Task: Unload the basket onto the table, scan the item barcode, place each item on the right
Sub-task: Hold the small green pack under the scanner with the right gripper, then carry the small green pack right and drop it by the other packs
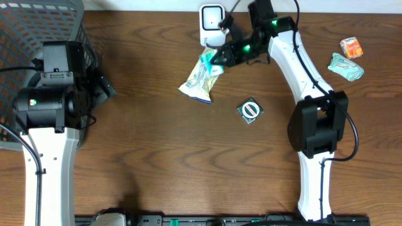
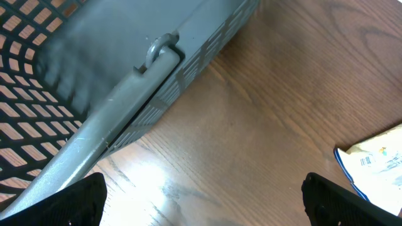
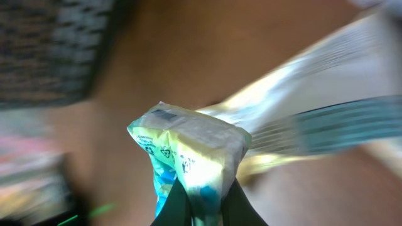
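Overhead: snack packet (image 1: 200, 79) in right claw (image 1: 216, 61)

Grey lattice basket (image 1: 63, 19), brown wood-grain table (image 1: 157, 163), white scanner (image 1: 212, 22), pkt (image 1: 200, 78) w/ white, green & blue print.

Right pincer (image 1: 218, 61) grips snack packet (image 1: 200, 80) beside scanner (image 1: 211, 25).

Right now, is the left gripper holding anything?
No, the left gripper stands open, and only the table shows between its jaws.
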`<state>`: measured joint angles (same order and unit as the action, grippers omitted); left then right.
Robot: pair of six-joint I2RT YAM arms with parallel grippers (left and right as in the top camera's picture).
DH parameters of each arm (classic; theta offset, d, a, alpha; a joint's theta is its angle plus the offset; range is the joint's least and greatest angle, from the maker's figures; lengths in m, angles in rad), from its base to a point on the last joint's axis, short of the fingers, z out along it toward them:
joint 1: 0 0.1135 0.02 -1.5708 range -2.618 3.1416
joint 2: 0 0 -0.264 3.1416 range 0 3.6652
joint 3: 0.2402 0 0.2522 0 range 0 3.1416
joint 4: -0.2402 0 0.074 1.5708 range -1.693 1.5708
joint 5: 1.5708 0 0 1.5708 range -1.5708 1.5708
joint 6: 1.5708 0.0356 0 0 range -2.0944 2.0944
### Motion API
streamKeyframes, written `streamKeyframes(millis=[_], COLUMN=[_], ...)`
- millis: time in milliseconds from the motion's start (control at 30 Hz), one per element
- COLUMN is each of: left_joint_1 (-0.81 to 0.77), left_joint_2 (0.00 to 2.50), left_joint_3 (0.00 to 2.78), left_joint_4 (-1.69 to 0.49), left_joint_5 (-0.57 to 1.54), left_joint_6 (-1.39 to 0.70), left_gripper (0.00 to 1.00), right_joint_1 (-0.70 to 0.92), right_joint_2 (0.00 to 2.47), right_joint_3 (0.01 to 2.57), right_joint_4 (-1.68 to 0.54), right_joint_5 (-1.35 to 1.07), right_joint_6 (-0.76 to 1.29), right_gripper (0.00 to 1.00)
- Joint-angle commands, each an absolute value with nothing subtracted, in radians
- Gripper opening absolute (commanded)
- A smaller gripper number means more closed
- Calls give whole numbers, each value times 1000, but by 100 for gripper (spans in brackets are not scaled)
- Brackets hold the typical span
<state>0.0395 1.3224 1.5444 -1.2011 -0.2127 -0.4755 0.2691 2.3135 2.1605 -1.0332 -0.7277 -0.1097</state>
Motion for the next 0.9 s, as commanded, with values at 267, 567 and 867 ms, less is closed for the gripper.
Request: streamKeyframes(millis=[267, 567, 867], left_joint_1=[47, 47, 47], left_joint_2=[1326, 1326, 1326], left_joint_3=[1541, 1541, 1541], left_joint_4=[-1204, -1204, -1204], left_joint_5=[-225, -225, -225], left_joint_6=[-492, -492, -492], left_gripper=[98, 97, 98], right_joint_1=[418, 419, 421], right_joint_2=[2353, 2512, 2566], right_joint_3=[2187, 2179, 2180], right_joint_4=[-377, -102, -21], right_joint_5=[234, 246, 338], right_joint_6=[-607, -936, -978], right_gripper=[1, 1, 1])
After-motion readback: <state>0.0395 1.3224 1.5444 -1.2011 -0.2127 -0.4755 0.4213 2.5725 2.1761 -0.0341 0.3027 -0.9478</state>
